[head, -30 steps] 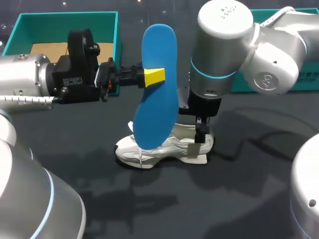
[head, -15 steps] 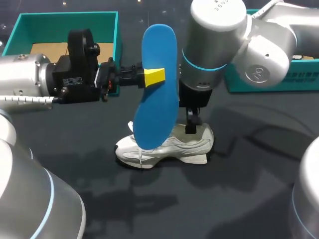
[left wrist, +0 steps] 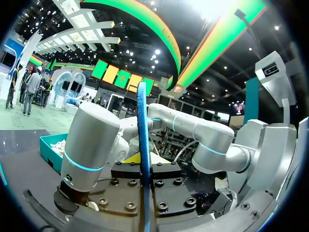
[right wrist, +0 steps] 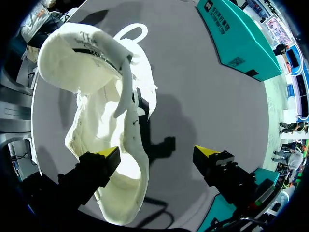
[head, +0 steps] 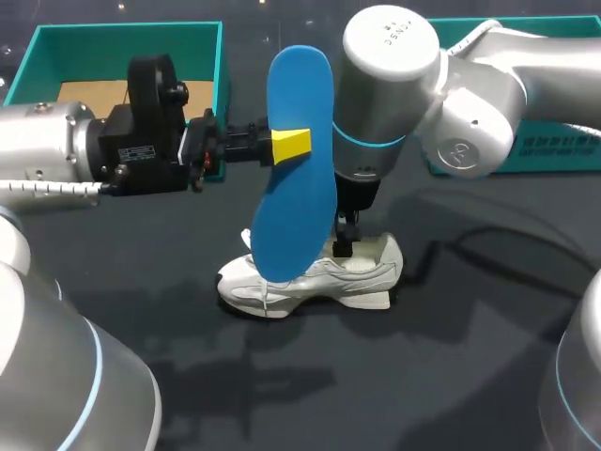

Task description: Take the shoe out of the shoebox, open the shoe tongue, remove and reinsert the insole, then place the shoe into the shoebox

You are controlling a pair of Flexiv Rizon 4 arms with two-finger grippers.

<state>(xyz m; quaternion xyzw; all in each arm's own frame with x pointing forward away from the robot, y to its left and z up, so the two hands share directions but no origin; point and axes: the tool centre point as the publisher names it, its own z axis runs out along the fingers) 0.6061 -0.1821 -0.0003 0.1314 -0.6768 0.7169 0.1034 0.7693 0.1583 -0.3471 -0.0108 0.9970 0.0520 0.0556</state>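
While my left gripper point(head: 287, 144) pinches the blue insole point(head: 300, 113) upright above the table point(head: 451, 357), only one yellow tip shows in the head view, the other hidden behind the insole. The left wrist view has the insole edge-on between the fingers. It blocks the middle of the white shoe point(head: 371, 268), which sits on the table. My right gripper point(right wrist: 158, 153) is spread wide over the heel end, one finger point(right wrist: 99, 162) at the collar; contact unclear. The teal shoebox point(head: 122, 38) sits far left, partly cut off.
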